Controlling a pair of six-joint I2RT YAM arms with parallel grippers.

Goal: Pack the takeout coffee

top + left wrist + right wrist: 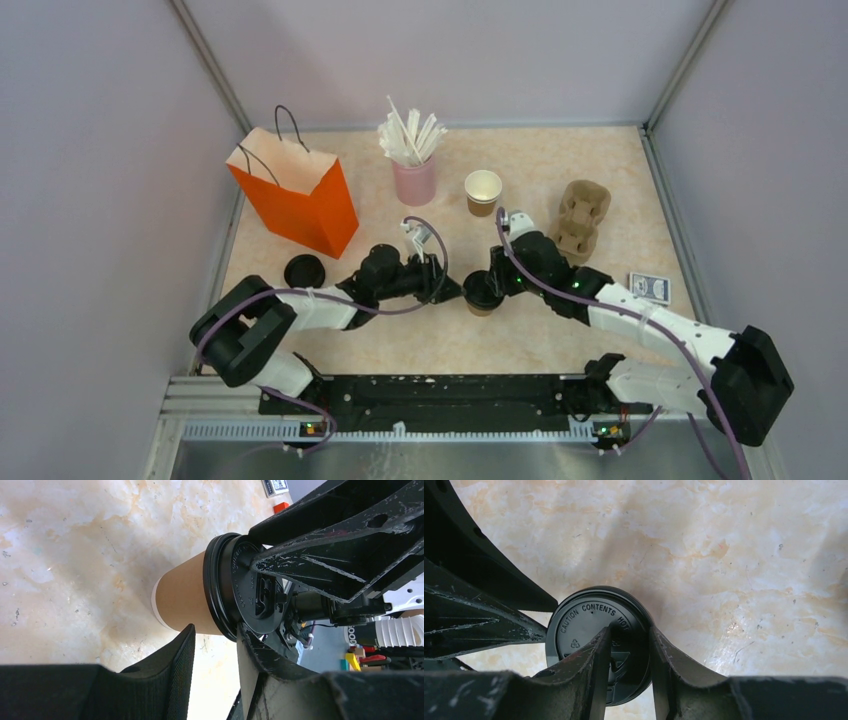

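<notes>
A brown paper cup (482, 303) with a black lid (481, 290) stands at the table's middle. The left wrist view shows its brown wall (182, 600) and lid (235, 590). My left gripper (445, 287) is open just left of it, its tips (215, 630) at the cup's side with nothing between them. My right gripper (497, 284) is over the lid (584, 617), jaws a little apart (630, 630), fingertips resting on the lid's top. A second brown cup (483, 190) stands open and lidless at the back. A loose black lid (303, 270) lies at the left.
An orange paper bag (300, 195) stands open at the back left. A pink cup of white straws (413, 170) stands beside it. A tan pulp cup carrier (582, 220) lies at the right, with a blue card box (651, 288) nearer the front.
</notes>
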